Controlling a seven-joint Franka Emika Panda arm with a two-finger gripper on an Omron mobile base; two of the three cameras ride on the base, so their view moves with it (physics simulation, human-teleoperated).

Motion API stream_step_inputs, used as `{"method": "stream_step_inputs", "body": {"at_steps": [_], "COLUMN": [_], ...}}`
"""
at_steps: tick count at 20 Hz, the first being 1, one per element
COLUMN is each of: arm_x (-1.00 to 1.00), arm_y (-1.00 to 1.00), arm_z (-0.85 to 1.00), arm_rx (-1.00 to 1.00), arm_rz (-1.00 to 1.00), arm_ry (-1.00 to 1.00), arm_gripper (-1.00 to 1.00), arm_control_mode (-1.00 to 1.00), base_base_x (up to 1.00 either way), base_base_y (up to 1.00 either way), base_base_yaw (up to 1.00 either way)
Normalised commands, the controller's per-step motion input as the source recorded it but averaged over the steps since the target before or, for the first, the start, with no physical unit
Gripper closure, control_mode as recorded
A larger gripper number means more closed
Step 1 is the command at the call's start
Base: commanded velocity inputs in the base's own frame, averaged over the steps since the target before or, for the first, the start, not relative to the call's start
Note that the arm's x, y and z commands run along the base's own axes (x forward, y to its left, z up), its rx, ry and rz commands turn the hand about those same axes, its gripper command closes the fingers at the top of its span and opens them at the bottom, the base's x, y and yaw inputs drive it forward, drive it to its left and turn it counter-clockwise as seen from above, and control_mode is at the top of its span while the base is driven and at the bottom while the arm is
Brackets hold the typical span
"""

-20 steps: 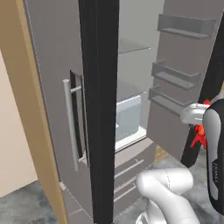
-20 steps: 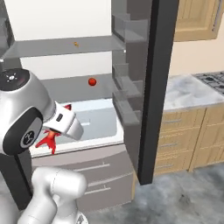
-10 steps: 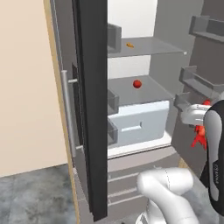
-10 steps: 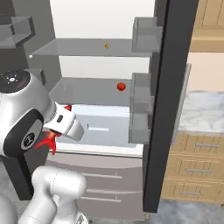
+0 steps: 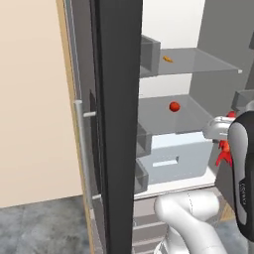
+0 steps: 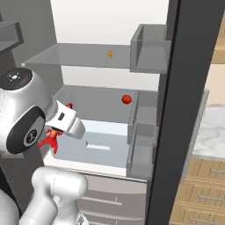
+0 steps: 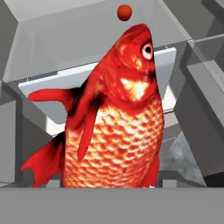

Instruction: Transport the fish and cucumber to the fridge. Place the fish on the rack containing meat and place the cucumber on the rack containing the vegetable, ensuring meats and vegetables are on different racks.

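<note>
fridge point(image 6: 110, 26) open, white interior centre frame, dark door edge point(image 5: 116, 124) tall at right | upper shelf point(image 6: 79, 57) holds meat point(image 6: 110, 54); shelf below holds vegetable point(image 6: 126, 99), bare room around it | fingers point(image 6: 59, 132) lower left, clamped on fish point(image 7: 118, 118), head toward vegetable

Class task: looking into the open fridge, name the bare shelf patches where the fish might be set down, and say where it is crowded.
The upper shelf is bare all round the tiny orange meat. The middle shelf is bare left of the red ball. It is tightest on the right, by the door bins. The tool holds the fish.
</note>
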Motion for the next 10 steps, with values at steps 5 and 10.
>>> {"method": "stream_step_inputs", "body": {"at_steps": [5, 10], "arm_x": [0.00, 0.00], "arm_y": [0.00, 0.00], "arm_z": [0.00, 0.00], "arm_rx": [0.00, 0.00], "arm_rz": [0.00, 0.00], "arm_ry": [0.00, 0.00], "arm_gripper": [1.00, 1.00], "arm_control_mode": [1.00, 1.00], "base_base_x": [0.30, 0.95], "base_base_y": [-0.23, 0.23], "base_base_yaw": [0.02, 0.00]}}
